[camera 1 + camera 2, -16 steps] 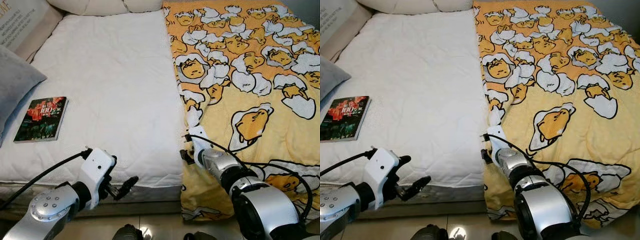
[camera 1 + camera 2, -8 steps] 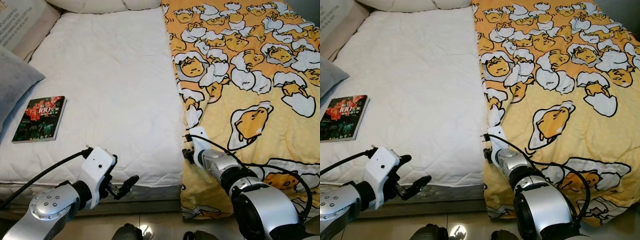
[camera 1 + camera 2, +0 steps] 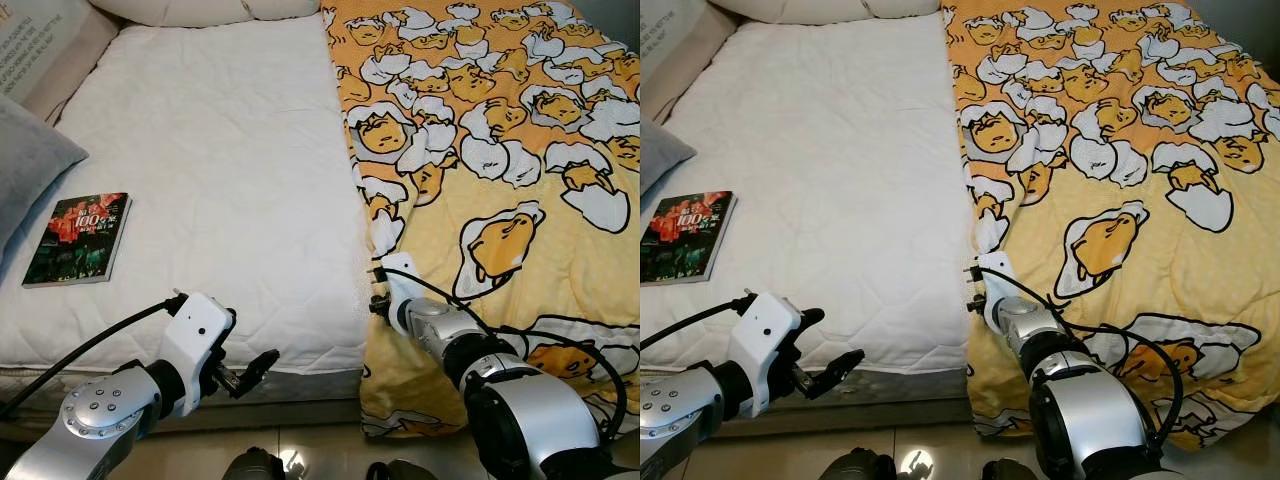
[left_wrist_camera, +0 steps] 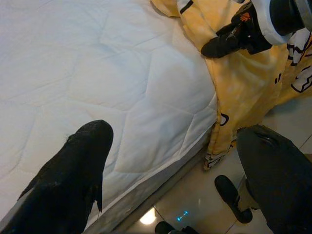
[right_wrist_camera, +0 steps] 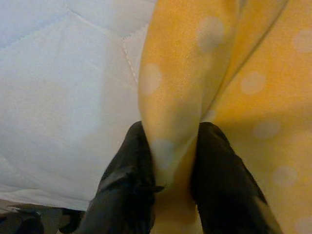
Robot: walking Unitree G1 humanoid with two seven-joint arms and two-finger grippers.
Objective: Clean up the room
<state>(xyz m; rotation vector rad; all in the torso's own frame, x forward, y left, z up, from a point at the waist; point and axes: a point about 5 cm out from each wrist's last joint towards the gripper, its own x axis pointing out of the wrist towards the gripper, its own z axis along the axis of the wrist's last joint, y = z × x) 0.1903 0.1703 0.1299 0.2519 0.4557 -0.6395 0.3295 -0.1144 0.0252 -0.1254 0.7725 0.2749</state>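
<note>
Right gripper (image 5: 168, 161): both black fingers pinch a fold of the yellow blanket (image 3: 500, 180) at its left edge, near the foot of the bed. The blanket, printed with white-and-yellow egg cartoon figures, covers the right half of the white quilted mattress (image 3: 220, 170) and hangs over its front edge. The right arm reaches forward, low over the blanket. Left gripper (image 3: 248, 372): fingers spread, holding nothing, beside the mattress's front edge. A book (image 3: 79, 238) lies at the mattress's left, near a grey pillow (image 3: 30, 165).
</note>
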